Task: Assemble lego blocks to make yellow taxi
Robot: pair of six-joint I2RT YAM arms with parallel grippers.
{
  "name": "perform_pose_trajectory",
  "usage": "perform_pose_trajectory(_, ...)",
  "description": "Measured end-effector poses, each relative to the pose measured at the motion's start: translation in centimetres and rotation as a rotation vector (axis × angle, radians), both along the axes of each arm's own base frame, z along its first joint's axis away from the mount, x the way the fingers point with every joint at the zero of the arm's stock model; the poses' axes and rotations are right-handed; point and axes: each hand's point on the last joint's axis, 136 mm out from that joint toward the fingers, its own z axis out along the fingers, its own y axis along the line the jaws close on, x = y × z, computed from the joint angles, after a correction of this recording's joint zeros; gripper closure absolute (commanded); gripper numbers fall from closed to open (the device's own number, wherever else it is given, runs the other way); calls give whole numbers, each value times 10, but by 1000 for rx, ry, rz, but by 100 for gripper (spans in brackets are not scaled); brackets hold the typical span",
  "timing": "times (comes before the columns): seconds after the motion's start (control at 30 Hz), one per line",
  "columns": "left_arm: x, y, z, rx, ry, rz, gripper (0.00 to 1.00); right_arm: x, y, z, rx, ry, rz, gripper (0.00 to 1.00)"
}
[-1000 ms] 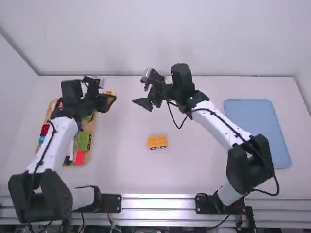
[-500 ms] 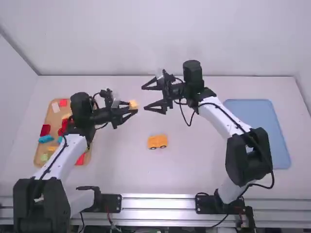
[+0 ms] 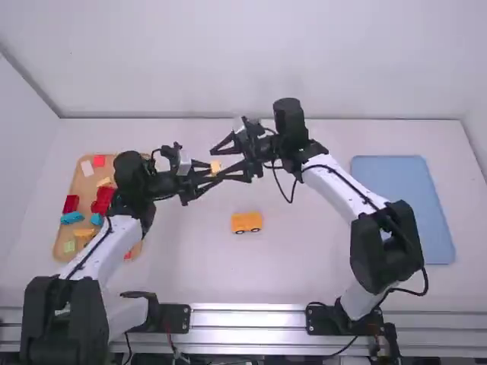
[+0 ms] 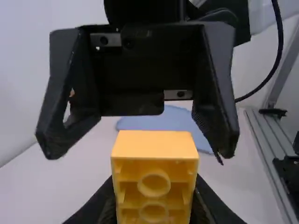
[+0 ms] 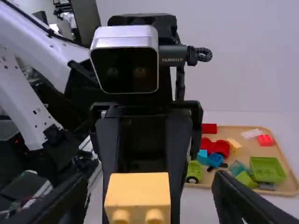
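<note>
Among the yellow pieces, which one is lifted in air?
The small block between the jaws of the left gripper. The wheeled piece stands on the table; another lies in the wooden tray.

Bright, diffuse light, faint soft shadows

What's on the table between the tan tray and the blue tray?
A wheeled yellow Lego build, high view. Above, the left pincer holds a yellow Lego block.

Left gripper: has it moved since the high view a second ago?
Yes, the left gripper has moved right in the high view, farther from the tan rounded-corner tray, which has stayed put.
</note>
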Motion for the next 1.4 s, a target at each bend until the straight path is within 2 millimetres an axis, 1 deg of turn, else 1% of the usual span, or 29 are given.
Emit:
perform_pose_trajectory(0.17,-2,-1,4,-5,-15,-15,84,0,0,0,0,0,0,41)
perform_pose_trajectory(0.2,-2,-1,4,-6,-14,-15,84,0,0,0,0,0,0,44)
perform_pose_trajectory(0.3,-3,-1,4,-8,-7,-17,84,0,0,0,0,0,0,49)
perform_pose_trajectory(0.4,-2,-1,4,-11,3,-14,83,-1,0,0,1,2,5,51)
perform_pose_trajectory(0.47,-2,-1,4,-13,8,-13,81,-2,0,1,3,3,9,51)
perform_pose_trajectory(0.6,-2,-1,4,-14,13,-14,81,-4,2,1,4,2,17,51)
perform_pose_trajectory(0.73,-2,-1,4,-14,12,-14,81,-8,7,0,1,0,25,62)
perform_pose_trajectory(0.77,-2,-1,4,-14,12,-14,81,-9,8,0,-1,0,25,69)
perform_pose_trajectory(0.8,-2,-1,4,-14,13,-13,81,-9,8,0,0,-1,27,71)
perform_pose_trajectory(0.83,-1,0,4,-14,13,-9,79,-9,8,0,-1,0,26,77)
perform_pose_trajectory(0.87,-1,0,4,-14,12,-7,76,-9,8,0,-1,-1,24,82)
perform_pose_trajectory(0.93,-1,0,4,-14,16,-5,60,-9,8,0,0,-5,24,89)
perform_pose_trajectory(0.97,-1,0,4,-14,15,-5,56,-9,8,0,0,-4,23,90)
perform_pose_trajectory(1.0,-1,0,4,-14,13,-7,47,-8,9,0,-2,-3,22,91)
perform_pose_trajectory(1.03,-1,0,4,-14,10,-9,21,-8,9,0,-2,-4,19,92)
perform_pose_trajectory(1.07,-1,0,4,-14,10,-9,4,-8,9,-1,-3,-5,18,92)
perform_pose_trajectory(1.1,-1,0,4,-14,9,-9,1,-7,9,0,1,-11,17,94)
perform_pose_trajectory(1.17,-2,0,4,-15,15,-10,1,-7,9,2,6,-23,16,94)
perform_pose_trajectory(1.23,-2,-1,3,-15,20,-10,1,0,9,3,4,-23,-10,100)
perform_pose_trajectory(1.33,0,0,-1,-14,49,3,1,27,6,-1,-57,32,-154,100)
perform_pose_trajectory(1.4,8,3,-11,-9,121,56,1,51,-1,-14,-147,101,-316,100)
